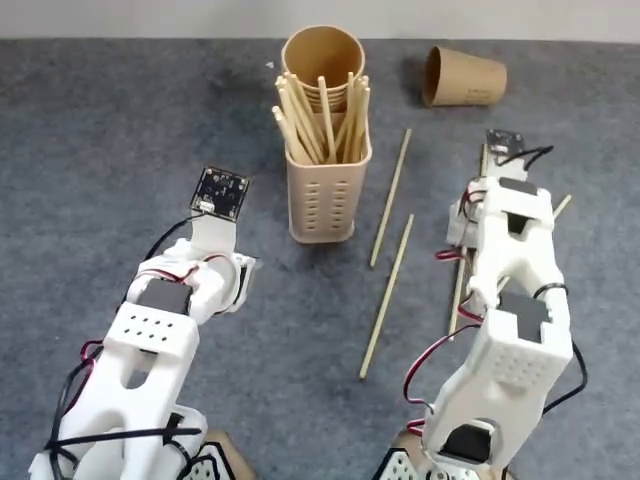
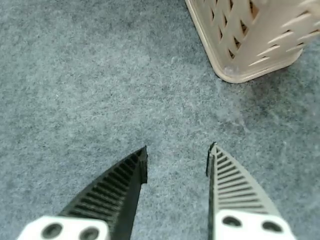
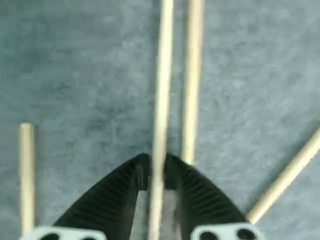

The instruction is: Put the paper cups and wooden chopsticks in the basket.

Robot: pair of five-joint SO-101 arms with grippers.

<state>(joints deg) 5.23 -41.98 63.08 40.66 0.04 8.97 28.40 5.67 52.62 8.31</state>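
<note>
Fingers [image 3: 115,200] of the right gripper [image 3: 156,174] are opening around a chopstick [image 3: 162,85] that lies on the grey mat [image 3: 75,65], one tip on each side of it. A second chopstick [image 3: 192,75] lies just beside it and nearly parallel. A third chopstick [image 3: 26,170] and a slanted chopstick [image 3: 287,172] lie farther out on either side. To the left of the right arm [image 1: 510,280], two loose chopsticks [image 1: 391,197] lie flat on the mat, staggered and nearly parallel, between that arm and the basket [image 1: 322,205]. The basket stands upright in the middle, holding a bundle of chopsticks [image 1: 320,125] and a paper cup [image 1: 322,50] at its far end. A tipped cup [image 1: 465,77] lies on its side far right of the basket. The left gripper [image 2: 177,152] hangs over bare mat, near and left of the basket, with its fingers spread and nothing between them.
</note>
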